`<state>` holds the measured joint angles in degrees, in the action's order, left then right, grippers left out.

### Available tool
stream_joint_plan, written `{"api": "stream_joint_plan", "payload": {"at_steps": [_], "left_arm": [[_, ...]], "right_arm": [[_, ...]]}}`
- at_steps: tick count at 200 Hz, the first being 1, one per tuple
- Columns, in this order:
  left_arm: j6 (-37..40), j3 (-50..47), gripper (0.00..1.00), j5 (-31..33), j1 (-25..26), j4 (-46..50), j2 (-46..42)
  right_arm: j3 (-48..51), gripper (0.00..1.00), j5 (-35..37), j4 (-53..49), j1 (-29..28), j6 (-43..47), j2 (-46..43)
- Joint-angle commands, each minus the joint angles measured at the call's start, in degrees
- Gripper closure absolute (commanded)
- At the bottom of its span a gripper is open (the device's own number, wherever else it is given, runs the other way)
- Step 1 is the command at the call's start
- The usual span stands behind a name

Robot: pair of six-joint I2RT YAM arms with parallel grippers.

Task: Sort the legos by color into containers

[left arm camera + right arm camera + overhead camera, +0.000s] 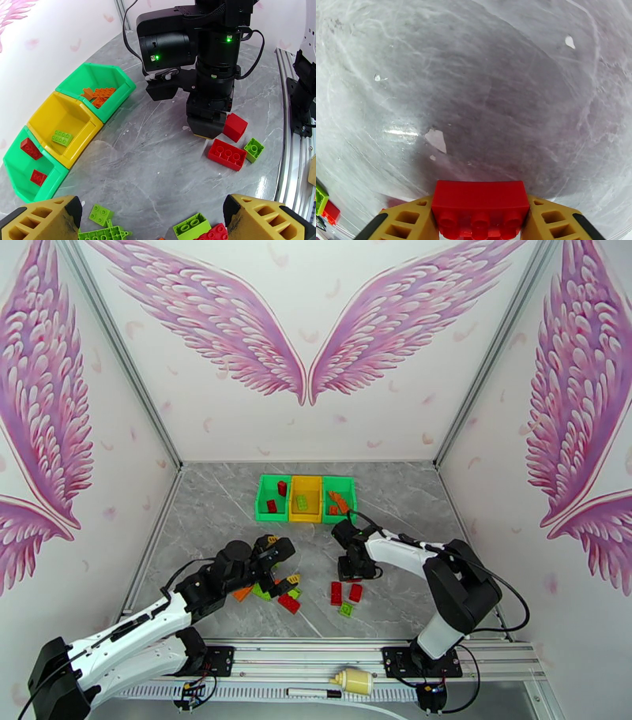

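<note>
Right wrist: red 3-stud-wide brick [480,197] pinched in right end effector [480,223]; left end effector [154,219] wide.

Both arms look alike. The left arm [134,635] and the right arm [399,549] have glossy white shells along the long links, with chunky matte black housings at the joints and bases. A thin black cable [259,53] loops off the right arm's wrist, where small green lights [157,57] glow on the black blocks. The left claw [154,221] has mustard-yellow fingers [43,219] moulded with roughly rectangular cut-outs and edged in black. The right claw [480,215] is made the same way.
</note>
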<state>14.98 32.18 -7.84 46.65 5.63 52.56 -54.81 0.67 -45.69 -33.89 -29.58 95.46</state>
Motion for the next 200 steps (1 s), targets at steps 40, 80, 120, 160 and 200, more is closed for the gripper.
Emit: {"api": "stream_joint_plan", "payload": {"at_steps": [40, 80, 120, 160, 200], "left_arm": [[-3.88, -1.13, 0.01, 3.71, 0.28, -0.44, -2.55], [-8.19, -2.70, 0.01, 9.51, 0.24, -1.11, -6.22], [-10.41, -2.31, 0.01, 12.51, 0.20, -2.35, -6.50], [-14.94, -2.98, 0.01, 19.07, 0.24, -5.64, -6.59], [-17.05, -3.96, 0.01, 24.43, 0.11, -8.39, -6.55]], "right_arm": [[-4.19, 0.52, -1.87, 1.05, 0.27, 5.09, -5.09], [-11.20, 0.51, -3.74, 6.31, -0.26, 12.73, -4.86], [-19.38, 0.53, -4.31, 14.48, -0.70, 16.34, -0.08], [-29.26, 0.53, -4.70, 20.29, -1.17, 18.01, 7.89], [-37.25, 0.55, -6.73, 27.59, -1.91, 19.56, 16.11]]}}
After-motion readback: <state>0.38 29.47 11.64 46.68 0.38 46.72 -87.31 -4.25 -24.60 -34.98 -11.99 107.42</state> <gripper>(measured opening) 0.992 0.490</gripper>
